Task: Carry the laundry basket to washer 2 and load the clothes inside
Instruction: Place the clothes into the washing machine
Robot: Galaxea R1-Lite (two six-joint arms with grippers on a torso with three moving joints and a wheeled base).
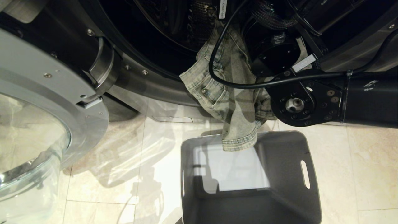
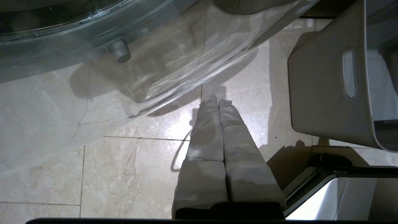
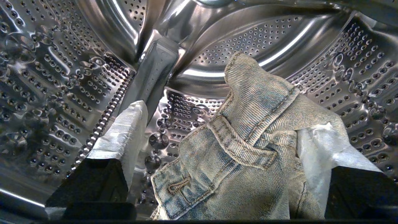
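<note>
Garment: one pale washed denim piece (image 1: 230,102), draped from perforated steel drum (image 3: 62,77) over grey plastic tub (image 1: 279,174).
Right gripper (image 3: 224,137): fingers spread, released.
Left gripper (image 2: 217,102): fingers clenched together, nothing grasped.

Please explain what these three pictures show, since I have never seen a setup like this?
A two-armed robot is loading a washer. The head camera looks down: denim clothes hang over the rim of washer 2, above the grey laundry basket on the tiled floor. The right wrist camera looks inside the drum; the right gripper stands open, the denim draped between its fingers. The left wrist camera shows the left gripper shut, idle above the floor beside the basket.
</note>
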